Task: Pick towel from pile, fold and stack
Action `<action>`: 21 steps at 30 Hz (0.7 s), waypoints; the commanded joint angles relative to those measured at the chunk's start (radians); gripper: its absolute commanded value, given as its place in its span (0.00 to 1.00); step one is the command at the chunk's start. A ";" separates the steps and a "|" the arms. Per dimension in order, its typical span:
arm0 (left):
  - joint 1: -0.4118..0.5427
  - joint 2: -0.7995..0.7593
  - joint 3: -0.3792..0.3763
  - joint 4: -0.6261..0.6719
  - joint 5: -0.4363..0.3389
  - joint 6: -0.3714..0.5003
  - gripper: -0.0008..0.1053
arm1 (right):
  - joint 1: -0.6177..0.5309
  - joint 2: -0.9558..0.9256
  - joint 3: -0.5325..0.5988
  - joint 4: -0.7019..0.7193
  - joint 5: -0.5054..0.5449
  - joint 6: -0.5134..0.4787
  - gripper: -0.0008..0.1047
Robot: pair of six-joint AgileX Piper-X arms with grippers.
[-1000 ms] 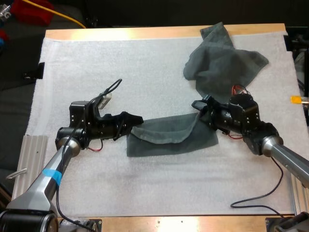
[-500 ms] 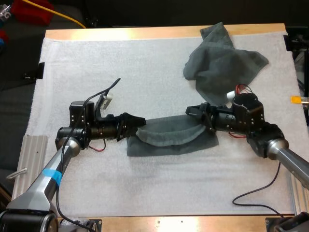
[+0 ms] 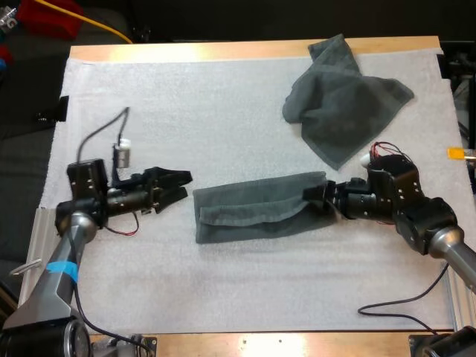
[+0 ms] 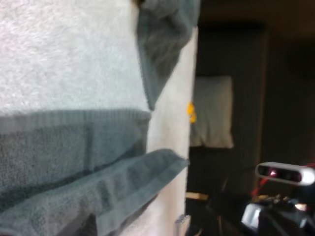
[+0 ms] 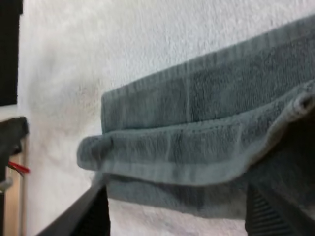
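Centrally on the white mat (image 3: 223, 111) lies a folded towel (image 3: 256, 208); left tool (image 3: 185, 185) spread clear, right tool (image 3: 317, 199) spread at its end.

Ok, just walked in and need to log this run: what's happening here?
Towel folding is under way. A folded towel lies as a long strip in the middle of the mat. The right hand is at its right end; the left hand is open, just off its left end. A crumpled towel waits at the mat's far right corner.
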 commanded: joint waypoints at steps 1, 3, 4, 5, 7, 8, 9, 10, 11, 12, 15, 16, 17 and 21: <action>0.009 -0.017 -0.006 0.021 0.029 0.030 0.60 | -0.006 -0.021 -0.006 0.041 -0.002 -0.038 0.56; 0.013 -0.039 -0.006 0.048 0.021 0.072 0.60 | -0.006 -0.031 -0.006 0.077 -0.002 -0.057 0.56; 0.011 -0.057 -0.006 0.071 0.006 0.096 0.60 | -0.006 -0.037 -0.006 0.099 0.000 -0.075 0.56; 0.008 -0.074 -0.006 0.088 -0.007 0.112 0.60 | -0.006 -0.042 -0.006 0.115 0.003 -0.088 0.56; 0.006 -0.115 -0.006 0.124 -0.032 0.149 0.60 | -0.004 -0.049 -0.006 0.153 0.012 -0.094 0.56; 0.006 -0.133 -0.006 0.144 -0.044 0.167 0.60 | -0.004 -0.052 -0.006 0.168 0.015 -0.099 0.56; 0.006 -0.152 -0.006 0.165 -0.058 0.186 0.60 | -0.004 -0.055 -0.006 0.184 0.015 -0.113 0.56; 0.006 -0.176 -0.006 0.193 -0.078 0.215 0.60 | -0.004 -0.059 -0.006 0.206 0.017 -0.134 0.56; 0.006 -0.195 -0.006 0.217 -0.096 0.238 0.60 | -0.004 -0.063 -0.006 0.225 0.020 -0.147 0.56; 0.006 -0.212 -0.006 0.243 -0.117 0.260 0.60 | -0.004 -0.066 -0.006 0.242 0.021 -0.158 0.56; 0.006 -0.280 -0.006 0.357 -0.214 0.363 0.60 | -0.004 -0.086 -0.006 0.291 0.021 -0.195 0.55; 0.003 -0.306 -0.006 0.404 -0.257 0.406 0.60 | -0.003 -0.095 -0.006 0.307 0.021 -0.205 0.55; -0.004 -0.324 -0.006 0.442 -0.291 0.440 0.60 | -0.002 -0.102 -0.006 0.317 0.021 -0.210 0.55; -0.062 -0.405 -0.006 0.556 -0.440 0.558 0.60 | 0.024 -0.132 -0.006 0.356 0.040 -0.243 0.50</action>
